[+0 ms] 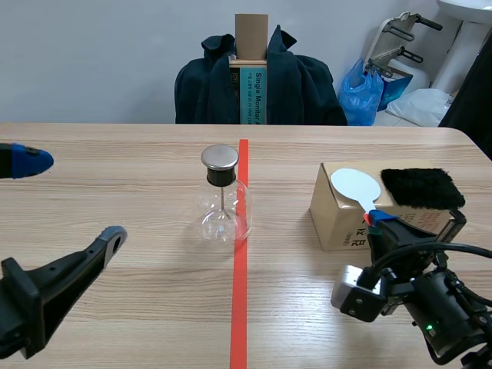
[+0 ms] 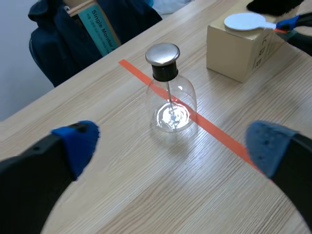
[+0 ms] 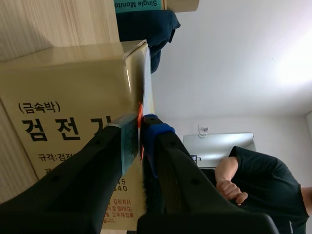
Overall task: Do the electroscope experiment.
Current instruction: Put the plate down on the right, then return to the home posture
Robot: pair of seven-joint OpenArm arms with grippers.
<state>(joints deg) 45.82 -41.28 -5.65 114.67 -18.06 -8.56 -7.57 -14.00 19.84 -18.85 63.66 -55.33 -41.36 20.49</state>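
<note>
R end effector (image 1: 377,219) clamped on paddle (image 1: 355,184), disc flat on box (image 1: 338,227) beside fur (image 1: 421,187). L end effector (image 2: 173,144) wide open, facing flask (image 1: 223,204) mid-worktop (image 1: 138,307). Looks late: rubbing & touching flask already done.

Lighting bright and even, diffuse from overhead. Shadows on the tabletop (image 1: 115,177) soft and faint. Small glare spots on the glass flask (image 2: 171,111) and its metal cap (image 2: 163,52). Right wrist view: pale wall (image 3: 243,58) washed out, box face (image 3: 63,92) dimmer.
</note>
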